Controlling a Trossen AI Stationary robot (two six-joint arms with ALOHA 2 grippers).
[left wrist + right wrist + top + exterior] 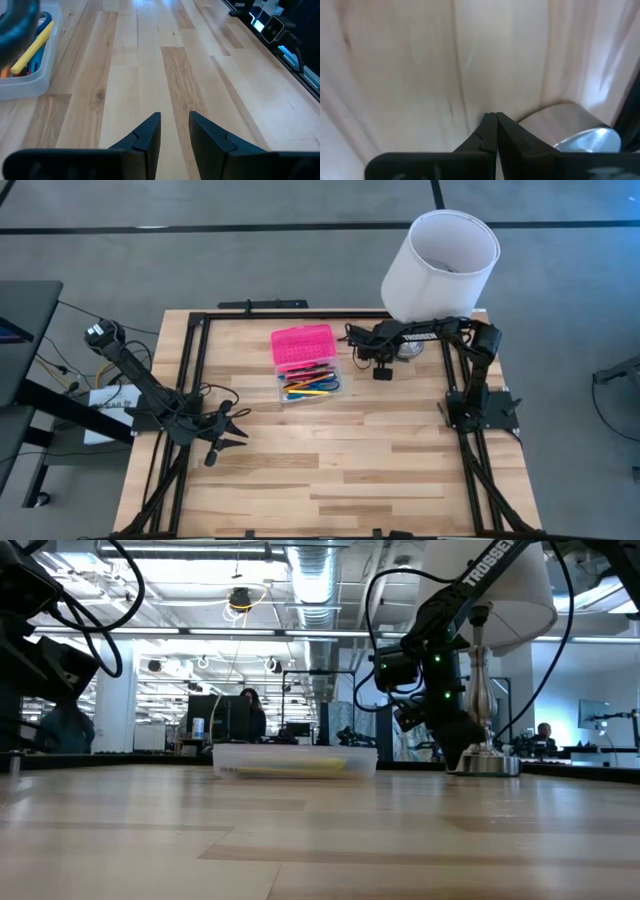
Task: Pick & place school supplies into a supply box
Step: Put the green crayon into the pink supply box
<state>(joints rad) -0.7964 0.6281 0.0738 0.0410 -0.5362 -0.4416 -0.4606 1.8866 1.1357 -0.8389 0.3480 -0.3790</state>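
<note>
In the middle of the far half of the table (350,470) sits the supply box (306,364). Its pink lid (302,346) is flipped open toward the far side, and the clear bottom part lies on the near side. The school supplies (312,386) are inside that clear part: pens and pencils in yellow, orange, blue and pink, all lying in a bunch. I cannot see any pens or pencils left out on the wood, so the filling job looks about done. Maybe only shutting the lid is left.

The right gripper (383,370) hangs just right of the box, near the lamp base (580,132), with its fingers pressed together on nothing. The left gripper (236,430) waits low at the near left, fingers a little apart and holding nothing.
</note>
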